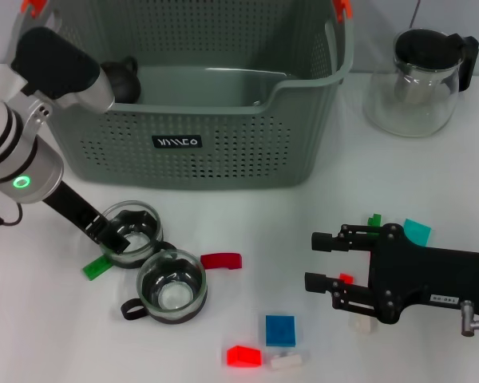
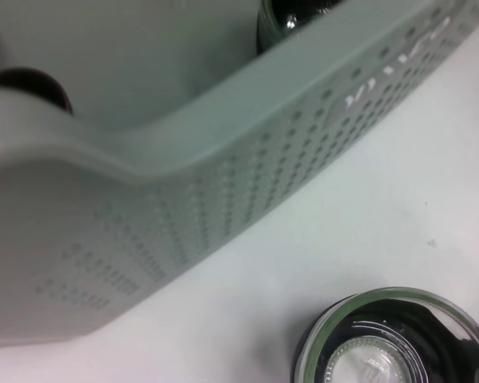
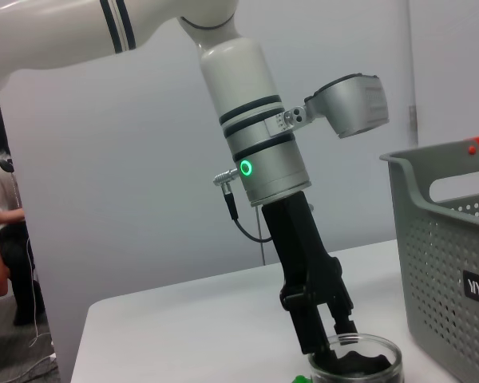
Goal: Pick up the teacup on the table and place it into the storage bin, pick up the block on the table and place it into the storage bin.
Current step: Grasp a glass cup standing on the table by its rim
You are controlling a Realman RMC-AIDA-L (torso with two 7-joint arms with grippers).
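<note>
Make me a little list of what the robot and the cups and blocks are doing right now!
left gripper: fingers down in the far teacup, one inside its rim
near teacup: on the table, touching the far one
storage bin: behind the cups; a dark object already inside
right gripper: open, low over the table, holding nothing
blocks: blue block, red block, others scattered
teapot: right of the bin

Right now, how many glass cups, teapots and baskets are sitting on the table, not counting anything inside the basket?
Glass cups: 2
Teapot: 1
Basket: 1
Total: 4
</note>
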